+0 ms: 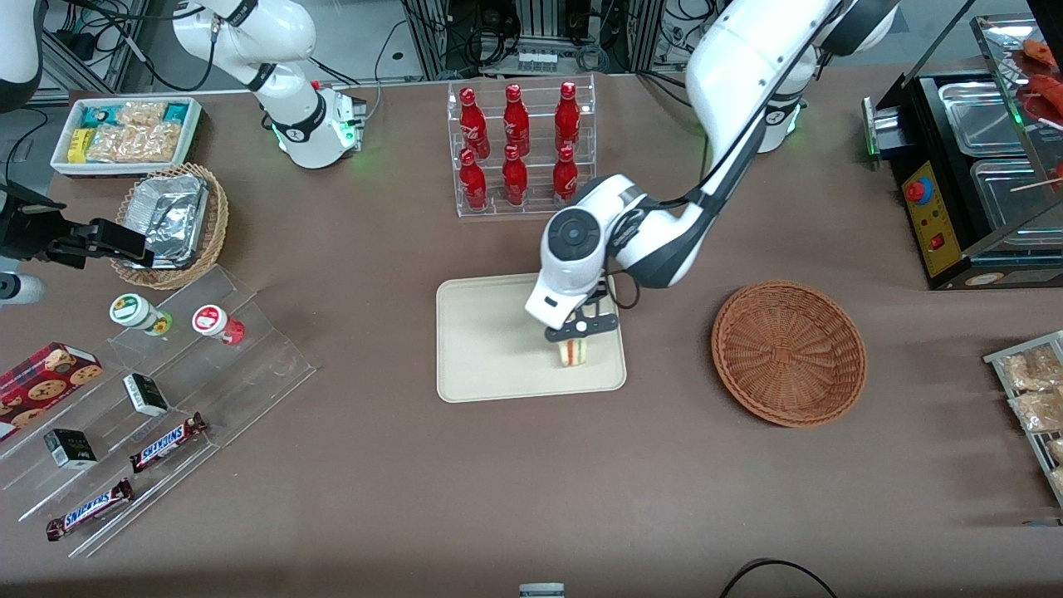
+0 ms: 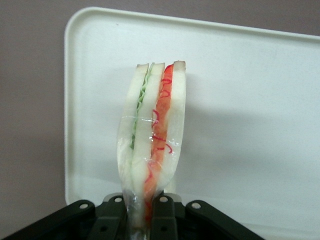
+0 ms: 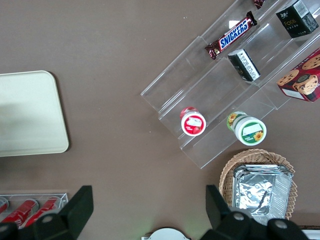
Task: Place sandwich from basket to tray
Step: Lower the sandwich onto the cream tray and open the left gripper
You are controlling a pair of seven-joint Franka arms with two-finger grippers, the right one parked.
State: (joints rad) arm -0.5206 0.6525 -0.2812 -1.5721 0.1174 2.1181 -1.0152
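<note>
Tool gripping sandwich over tray

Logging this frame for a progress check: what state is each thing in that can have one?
sandwich: wrapped in clear film, held on edge over the tray.
end effector: above the tray, shut on the sandwich.
tray: flat on the table, nothing else on it.
basket: upright, empty, toward the working arm's end.
red bottles: upright in their clear rack.
foil containers: stacked in the lighter wicker basket.
</note>
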